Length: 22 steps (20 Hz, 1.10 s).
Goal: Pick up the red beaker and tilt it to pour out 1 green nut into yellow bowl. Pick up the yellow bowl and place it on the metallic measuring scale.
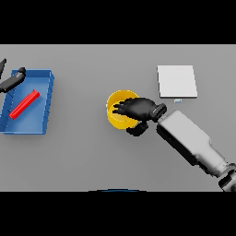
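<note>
Between the yellow bowl and the scale the grey table lies open, only the right hand covers the bowl's right rim.

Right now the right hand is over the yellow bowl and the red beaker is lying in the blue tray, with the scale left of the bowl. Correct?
Not quite: the head view shows the scale right of the yellow bowl. The right hand and red beaker in the blue tray are as stated.

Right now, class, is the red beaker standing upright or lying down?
Lying down. The red beaker lies flat on its side, slanted inside the blue tray, its long side showing from above.
</note>
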Motion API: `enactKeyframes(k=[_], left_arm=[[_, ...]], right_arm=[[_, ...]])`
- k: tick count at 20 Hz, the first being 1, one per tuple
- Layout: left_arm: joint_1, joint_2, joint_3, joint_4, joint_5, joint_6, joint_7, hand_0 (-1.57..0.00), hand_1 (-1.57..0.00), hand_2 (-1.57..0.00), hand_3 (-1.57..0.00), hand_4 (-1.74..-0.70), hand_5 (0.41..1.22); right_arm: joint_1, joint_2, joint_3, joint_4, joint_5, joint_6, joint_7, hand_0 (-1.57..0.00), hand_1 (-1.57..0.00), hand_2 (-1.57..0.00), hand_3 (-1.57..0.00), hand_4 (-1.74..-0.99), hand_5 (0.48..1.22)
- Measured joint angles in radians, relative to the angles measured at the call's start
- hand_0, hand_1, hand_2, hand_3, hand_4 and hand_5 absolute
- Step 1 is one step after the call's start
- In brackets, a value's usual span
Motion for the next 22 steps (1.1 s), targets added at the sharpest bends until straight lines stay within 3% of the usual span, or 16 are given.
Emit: enactKeyframes(k=[1,2,3,4,6,8,13,16,19,21,22], left_arm=[[0.005,0.002,0.001,-0.002,0.000,0.000,-0.014,0.00,0.00,0.00,0.00,-0.79,0.711],[0.008,-0.002,-0.003,0.002,-0.001,-0.001,-0.017,0.00,0.00,0.00,0.00,-0.79,0.710],[0.000,0.001,-0.001,0.002,-0.001,-0.001,-0.012,0.00,0.00,0.00,0.00,-0.79,0.710],[0.001,-0.002,-0.003,0.003,-0.003,0.001,-0.016,0.00,0.00,0.00,0.00,-0.79,0.710],[0.012,-0.004,0.001,-0.011,0.005,0.004,-0.015,0.00,0.00,0.00,0.00,-0.79,0.707],[0.000,0.001,0.002,0.003,-0.001,0.002,-0.012,0.00,0.00,0.00,0.00,-0.78,0.712],[-0.002,-0.008,-0.007,-0.001,0.000,-0.001,-0.016,0.00,0.00,0.00,0.00,-0.79,0.707],[0.007,-0.004,-0.007,-0.008,-0.004,0.002,-0.017,0.00,0.00,0.00,0.00,-0.78,0.704],[0.001,-0.003,-0.012,-0.009,-0.012,0.005,-0.007,0.00,0.00,0.00,0.00,-0.77,0.707],[-0.001,0.005,-0.013,-0.013,-0.012,-0.002,-0.012,0.00,0.00,0.00,0.00,-0.78,0.702],[-0.008,0.001,-0.009,-0.016,-0.003,-0.004,-0.012,0.00,0.00,0.00,0.00,-0.78,0.702]], right_arm=[[-0.003,0.007,0.002,0.006,0.002,-0.003,0.003,-0.19,-0.18,-0.19,-0.21,-1.309,0.891],[-0.004,0.012,0.004,0.016,0.004,-0.011,-0.013,-0.45,-0.41,-0.35,-0.32,-1.363,0.957],[-0.008,0.012,0.005,0.018,0.005,-0.020,-0.031,-0.68,-0.64,-0.59,-0.57,-1.435,1.010],[0.006,0.000,0.009,-0.002,0.004,-0.020,-0.039,-0.86,-0.83,-0.79,-0.68,-1.492,1.052],[-0.001,-0.006,0.002,-0.011,-0.006,-0.001,-0.044,-1.11,-1.09,-1.07,-0.88,-1.578,1.113],[-0.008,-0.007,0.005,-0.006,-0.012,0.006,-0.057,-1.28,-1.27,-1.19,-1.03,-1.637,1.152],[-0.008,-0.014,0.005,-0.033,-0.032,0.047,-0.018,-1.48,-1.47,-1.35,-1.19,-1.707,1.198],[-0.021,-0.034,-0.013,-0.060,-0.052,0.058,-0.026,-1.52,-1.52,-1.41,-1.18,-1.724,1.209],[-0.016,-0.066,-0.033,-0.133,-0.081,0.107,-0.005,-1.55,-1.54,-1.46,-1.16,-1.732,1.215],[-0.011,-0.083,-0.046,-0.169,-0.090,0.134,0.037,-1.55,-1.55,-1.49,-1.15,-1.735,1.217],[-0.022,-0.096,-0.059,-0.179,-0.093,0.138,0.042,-1.56,-1.56,-1.45,-1.20,-1.736,1.218]])
